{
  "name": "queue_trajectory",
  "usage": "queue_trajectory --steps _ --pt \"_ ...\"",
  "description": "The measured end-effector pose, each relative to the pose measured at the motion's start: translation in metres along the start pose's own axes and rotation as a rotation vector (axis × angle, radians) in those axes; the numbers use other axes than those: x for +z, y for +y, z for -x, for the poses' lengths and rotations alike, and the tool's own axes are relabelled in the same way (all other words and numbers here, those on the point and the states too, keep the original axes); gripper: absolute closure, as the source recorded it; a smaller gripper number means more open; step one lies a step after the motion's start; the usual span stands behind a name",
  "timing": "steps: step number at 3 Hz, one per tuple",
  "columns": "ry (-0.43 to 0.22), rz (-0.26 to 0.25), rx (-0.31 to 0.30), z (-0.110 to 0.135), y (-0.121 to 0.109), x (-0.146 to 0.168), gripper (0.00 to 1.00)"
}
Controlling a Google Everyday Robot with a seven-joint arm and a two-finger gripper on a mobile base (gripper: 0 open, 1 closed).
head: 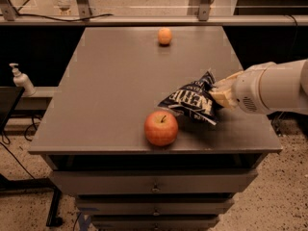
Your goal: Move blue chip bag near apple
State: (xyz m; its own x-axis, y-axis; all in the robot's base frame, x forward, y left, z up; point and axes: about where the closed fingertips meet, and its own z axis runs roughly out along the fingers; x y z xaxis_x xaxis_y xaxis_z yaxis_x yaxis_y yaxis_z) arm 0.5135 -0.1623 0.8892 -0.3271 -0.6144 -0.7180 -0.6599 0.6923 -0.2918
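The blue chip bag (191, 101) is dark navy foil with white lettering and sits just right of and behind the apple (161, 127), near the front edge of the grey table (110, 85). The apple is round, red-orange, with a short dark stem. My gripper (220, 93) comes in from the right on a thick white arm (274, 86) and is opening at the bag's right end. The bag's lower left corner lies close to the apple; I cannot tell whether they touch.
A small plain orange fruit (164, 36) rests near the table's far edge. Drawers (154, 184) sit under the tabletop. A soap dispenser bottle (21, 79) stands on a low ledge at the left. A railing runs behind the table.
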Motion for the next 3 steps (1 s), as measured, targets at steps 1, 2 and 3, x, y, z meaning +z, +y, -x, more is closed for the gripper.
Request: queue_trajectory --steps 1,2,3 --pt "0.002 0.012 0.005 0.0004 0.0014 0.0043 0.59" --pt "-0.001 0.017 0.011 0.0004 0.0028 0.0053 0.35" --pt "-0.005 0.017 0.014 0.0005 0.0043 0.004 0.13"
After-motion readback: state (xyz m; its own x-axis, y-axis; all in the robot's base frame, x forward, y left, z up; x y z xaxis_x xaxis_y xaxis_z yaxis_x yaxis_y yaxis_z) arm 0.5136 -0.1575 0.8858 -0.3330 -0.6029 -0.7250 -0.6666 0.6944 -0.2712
